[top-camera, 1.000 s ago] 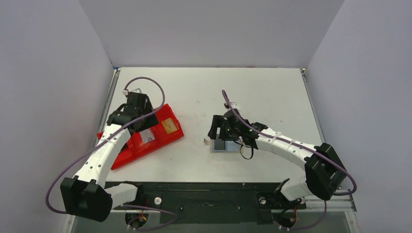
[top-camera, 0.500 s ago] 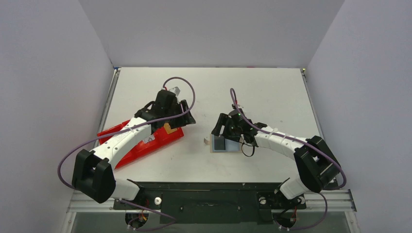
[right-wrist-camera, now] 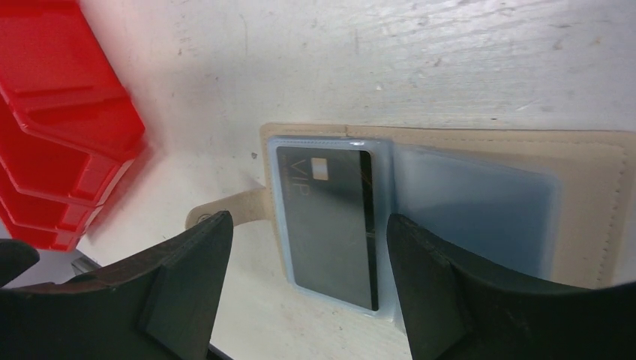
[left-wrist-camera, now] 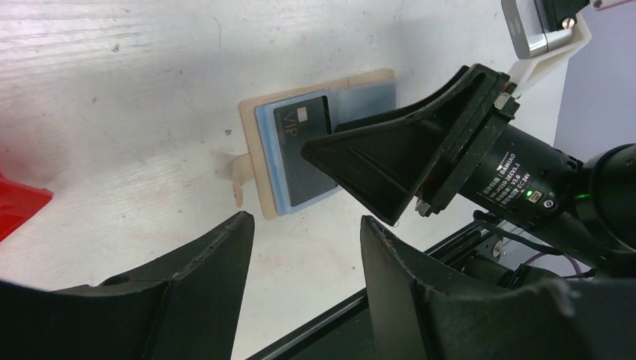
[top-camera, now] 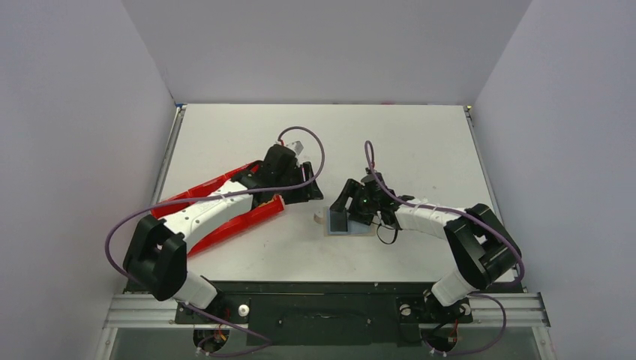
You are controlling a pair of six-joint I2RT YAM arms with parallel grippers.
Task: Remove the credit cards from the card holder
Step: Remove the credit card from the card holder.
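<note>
White table (top-camera: 420,142) fills the floor of a booth closed in by plain pale grey walls (top-camera: 322,45) on three sides. Two white and black arms reach in from the near edge. The left arm (top-camera: 202,214) stretches across a red tray (top-camera: 251,214) that lies slantwise on the left half of the table, and the right arm (top-camera: 435,217) bends in from the right toward the middle.

The left gripper (left-wrist-camera: 304,232) hangs past the tray's right end, over bare table, just left of the card holder. Its jaws stand apart with nothing between them. The right gripper (right-wrist-camera: 307,225) is directly above the card holder, jaws also spread wide and empty. Its two fingers (right-wrist-camera: 187,270) straddle the left half of the holder. From the left wrist view one right finger slants down over the right part of the dark card; whether it touches cannot be told.

The card holder (right-wrist-camera: 592,187) lies opened flat near the table's centre, well apart from the tray. It is a beige case with clear plastic sleeves inside. The left sleeve holds a dark card (right-wrist-camera: 334,247) marked VIP, with a small pale chip near its top. The right sleeve (right-wrist-camera: 472,210) looks pale blue, and whether a card sits in it cannot be told. A small beige strap (right-wrist-camera: 225,206) sticks out from the holder's left edge onto the table.
</note>
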